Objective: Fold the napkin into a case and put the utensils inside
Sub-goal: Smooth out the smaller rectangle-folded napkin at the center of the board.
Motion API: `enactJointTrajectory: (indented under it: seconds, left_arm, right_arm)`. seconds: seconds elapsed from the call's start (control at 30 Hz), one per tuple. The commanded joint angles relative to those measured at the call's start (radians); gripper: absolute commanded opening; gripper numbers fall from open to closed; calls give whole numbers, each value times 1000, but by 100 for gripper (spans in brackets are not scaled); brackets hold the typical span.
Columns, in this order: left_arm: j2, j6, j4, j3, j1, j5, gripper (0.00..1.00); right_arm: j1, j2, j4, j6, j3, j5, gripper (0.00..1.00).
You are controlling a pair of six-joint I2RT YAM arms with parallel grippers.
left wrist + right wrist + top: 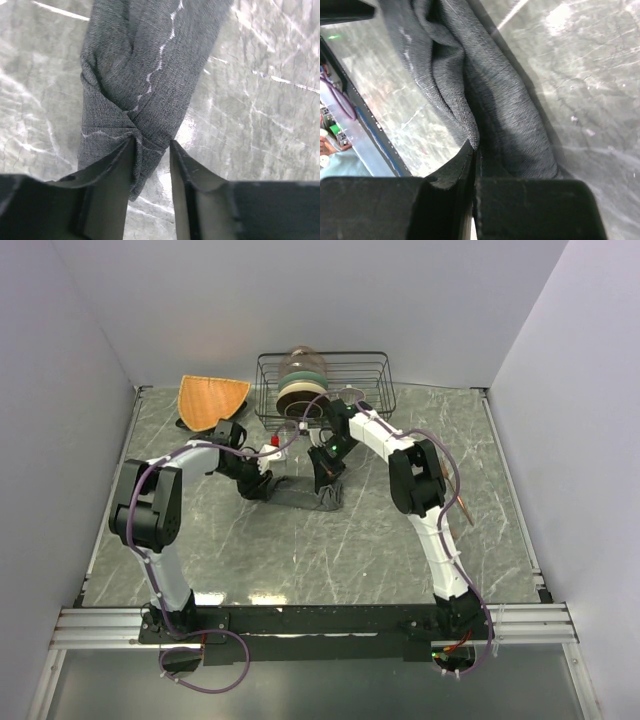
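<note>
The dark grey napkin (303, 496) lies on the marble table as a narrow, bunched strip between my two grippers. In the left wrist view its twisted end (145, 75) reaches between the jaws of my left gripper (152, 143). Those jaws stand open: the cloth rests against the left finger (117, 175), and bare table shows beside the right one. My right gripper (474, 147) is shut on a raised fold of the napkin (485, 90) at the strip's right end (326, 486). A thin copper-coloured sliver (465, 508), possibly the utensils, shows beside the right forearm.
A black wire rack (370, 368) holding stacked dishes (300, 386) stands at the back centre, just behind both grippers. An orange woven fan-shaped mat (212, 400) lies at the back left. Grey walls close in the table on three sides.
</note>
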Motion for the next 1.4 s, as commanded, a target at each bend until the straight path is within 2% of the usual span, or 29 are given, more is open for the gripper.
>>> enactJointTrajectory:
  seconds: [0.0, 0.23, 0.33, 0.4, 0.57, 0.8, 0.9, 1.13, 1.33, 1.37]
  left_arm:
    - [-84, -60, 66, 15, 29, 39, 43]
    - [-178, -231, 230, -37, 52, 53, 50]
    - [-156, -283, 246, -20, 53, 22, 49]
    - [-127, -266, 214, 4, 52, 26, 44]
    - [-78, -288, 218, 23, 50, -7, 45]
    - [-121, -165, 218, -39, 17, -41, 36]
    - [-110, -157, 222, -45, 4, -79, 30]
    - [-112, -128, 275, -72, -34, -131, 32]
    - [3, -168, 235, -19, -49, -248, 30]
    - [24, -165, 221, -8, -48, -250, 29]
  right_arm:
    - [8, 44, 11, 15, 8, 37, 0]
    - [6, 53, 13, 13, 3, 33, 0]
    - [6, 52, 17, 13, -3, 33, 0]
    - [6, 52, 20, 15, -4, 33, 0]
    - [6, 55, 22, 21, 6, 30, 0]
    - [0, 55, 20, 36, 25, 7, 0]
    - [-2, 56, 17, 50, 40, -7, 0]
    - [-2, 65, 13, 61, 63, -18, 0]
    - [-6, 47, 17, 59, 71, -38, 0]
    - [-9, 42, 17, 61, 74, -42, 3]
